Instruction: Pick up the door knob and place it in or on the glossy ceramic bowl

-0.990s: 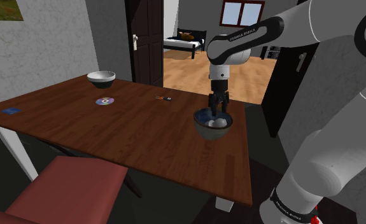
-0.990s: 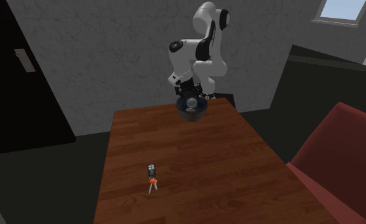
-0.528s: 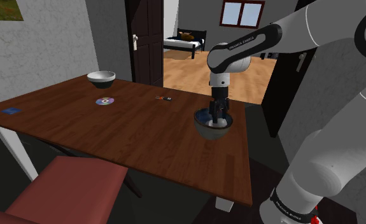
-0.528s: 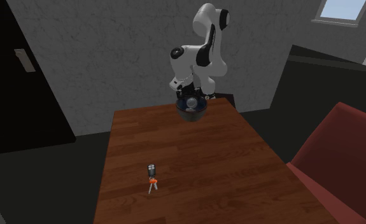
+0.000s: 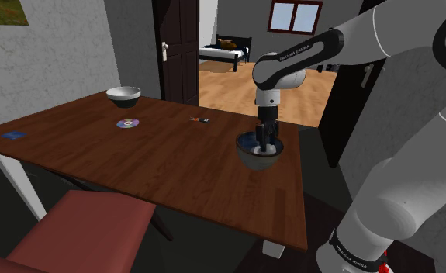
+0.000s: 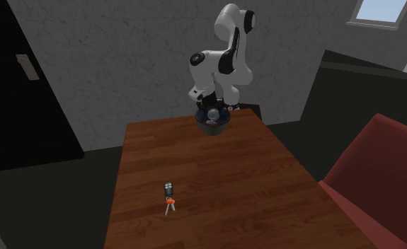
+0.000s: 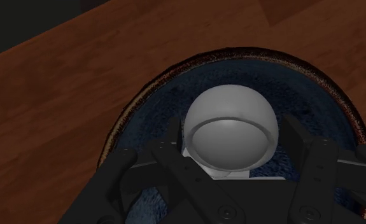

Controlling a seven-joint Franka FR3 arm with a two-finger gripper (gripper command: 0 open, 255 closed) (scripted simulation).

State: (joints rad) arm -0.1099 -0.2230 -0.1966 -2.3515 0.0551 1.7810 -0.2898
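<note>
1. The gripper [image 5: 267, 145], at centre right of the shoulder view, points straight down into a dark blue bowl [image 5: 254, 161]. Its fingers [image 7: 175, 137] are open on either side of the door knob [image 7: 231, 124].
2. The door knob is a pale grey ball with a raised ring on its face and a white base. It sits inside the dark blue bowl, which has a brown rim.
3. That bowl stands on the wooden table [image 5: 151, 159], near the table's right-hand end in the shoulder view.
4. The white bowl [image 5: 123, 95], glossy, stands at upper left of the shoulder view by the table's far edge, well apart from the knob.
5. A disc [image 5: 127, 122] lies near the white bowl. A small black and orange object [image 5: 200, 119] lies between the two bowls. A blue card [image 5: 13, 135] lies at far left.
6. Dark lettering [image 5: 300, 52] on the white arm [image 5: 415, 116] seems to read FRANKA EMIKA.
7. A red chair [image 5: 81, 229] fills the lower left corner.
</note>
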